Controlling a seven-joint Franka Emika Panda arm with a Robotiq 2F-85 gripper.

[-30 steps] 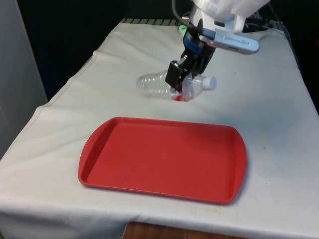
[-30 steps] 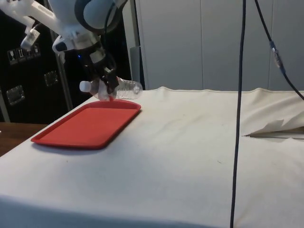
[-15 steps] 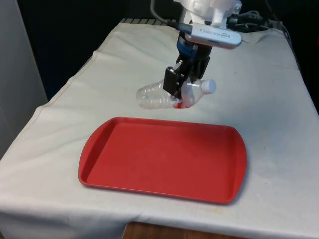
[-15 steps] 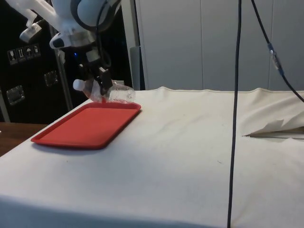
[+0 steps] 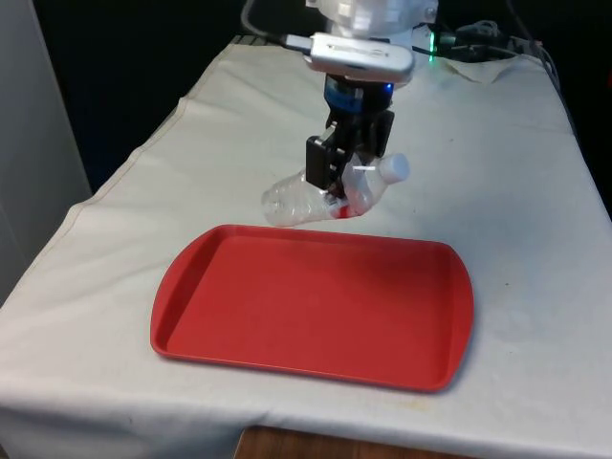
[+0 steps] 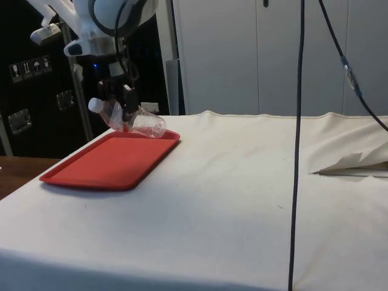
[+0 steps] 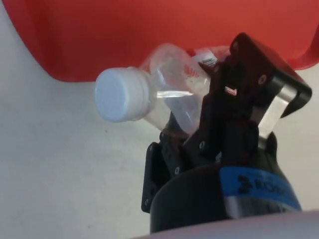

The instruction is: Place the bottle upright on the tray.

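while one black two-finger gripper (image 5: 342,172) stays clamped on one clear crinkled plastic bottle with a white screw cap (image 5: 330,192), one red plastic tray (image 5: 316,304) lies flat on the table's white cloth (image 5: 143,201).

the bottle (image 6: 130,118) hangs tilted, cap end raised, above the cloth just past the tray's far edge, its thin walls dented, a red-printed label showing between the fingers (image 7: 239,94). the tray (image 6: 112,160) is a smooth rounded rectangle with a low raised rim, near the table's front edge.
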